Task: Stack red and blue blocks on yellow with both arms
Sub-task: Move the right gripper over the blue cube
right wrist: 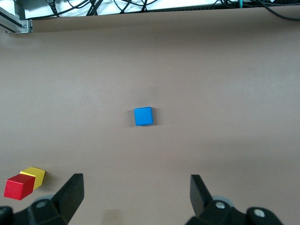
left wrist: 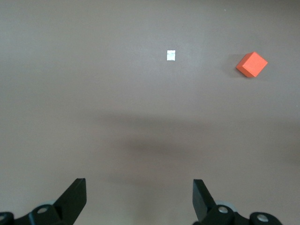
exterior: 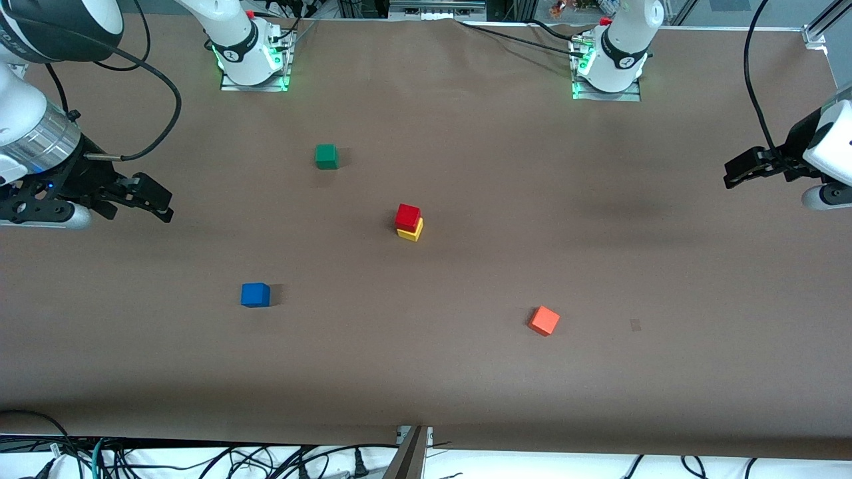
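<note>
The red cube [exterior: 407, 217] sits on top of the yellow cube [exterior: 413, 231] at the middle of the table. The blue cube [exterior: 255, 295] lies alone on the table, nearer the front camera and toward the right arm's end. My right gripper [exterior: 160, 199] is open and empty, in the air at the right arm's end. The right wrist view shows its open gripper [right wrist: 137, 187], the blue cube [right wrist: 143, 116], and the red cube [right wrist: 18, 186] on the yellow one [right wrist: 35, 174]. My left gripper [exterior: 730, 173] is open and empty at the left arm's end, as the left wrist view [left wrist: 139, 190] also shows.
A green cube [exterior: 326, 156] lies farther from the front camera than the stack. An orange cube [exterior: 544, 320] lies nearer the camera, toward the left arm's end, also in the left wrist view [left wrist: 251, 64]. A small pale mark [left wrist: 171, 55] is on the brown table cover.
</note>
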